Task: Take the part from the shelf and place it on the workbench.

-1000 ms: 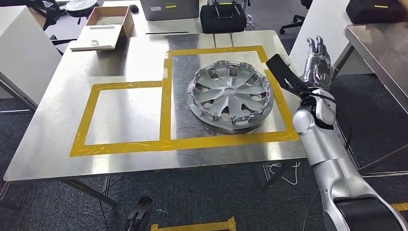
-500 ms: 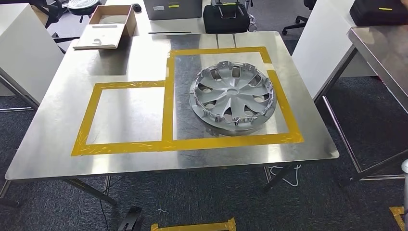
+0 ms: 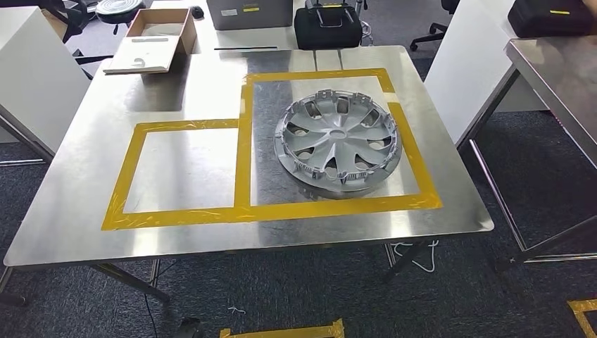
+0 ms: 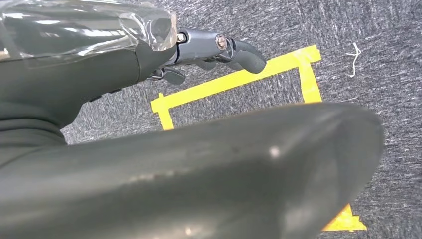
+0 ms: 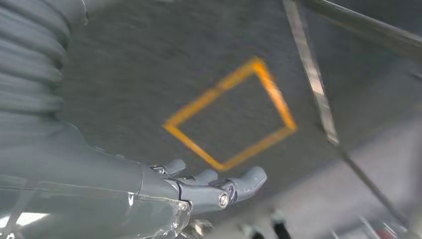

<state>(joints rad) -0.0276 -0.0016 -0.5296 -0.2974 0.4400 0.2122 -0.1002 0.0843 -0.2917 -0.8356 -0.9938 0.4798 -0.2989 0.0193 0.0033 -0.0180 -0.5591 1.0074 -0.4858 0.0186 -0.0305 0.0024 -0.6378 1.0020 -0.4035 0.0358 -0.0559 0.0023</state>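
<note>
The part [image 3: 338, 141] is set flat on the worktop [image 3: 183, 84] inside the taped square, so placing is judged done; the left hand [image 4: 214, 50] and right hand [image 5: 209, 186] are held empty, fingers loosely apart.

This is a robotics lab or workshop set up in an office-like room. A bare steel table [image 3: 211, 77] carries rectangles of yellow tape [image 3: 243, 162] marking placement zones, more taped squares mark the grey carpet floor [image 3: 549, 162], and office chairs [image 3: 429, 32], equipment cases [image 3: 327, 27] and a second steel table [image 3: 563, 70] stand around it.
</note>
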